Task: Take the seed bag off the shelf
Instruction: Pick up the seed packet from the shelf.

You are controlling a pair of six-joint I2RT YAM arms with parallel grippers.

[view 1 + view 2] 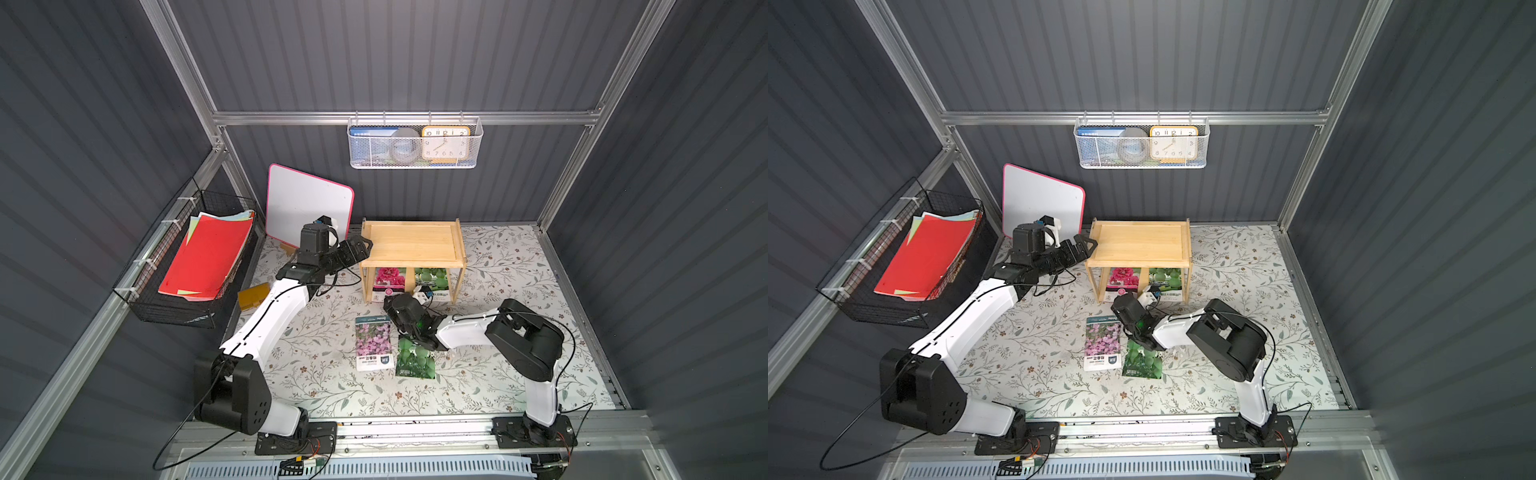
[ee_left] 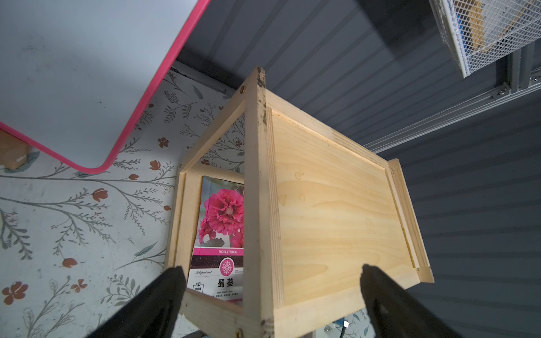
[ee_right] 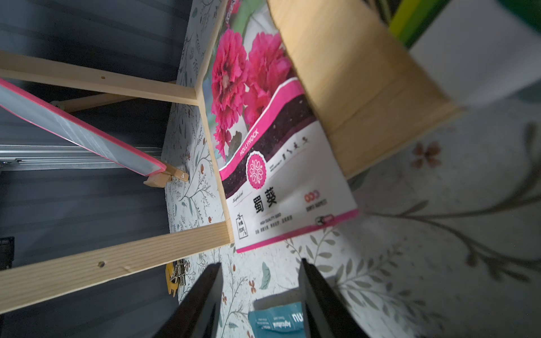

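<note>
Seed bag (image 3: 263, 146) lies lengthwise front-to-back in shelf (image 1: 411, 241), foot outward; right fingers (image 3: 205, 292) half-open, left fingers (image 2: 164, 292) wide, both empty.

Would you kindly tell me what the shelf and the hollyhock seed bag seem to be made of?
The shelf looks like unfinished pale pine: visible grain, screw holes, matte. The hollyhock seed bag seems smooth printed paper or plastic film; which, the pictures leave open.
</note>
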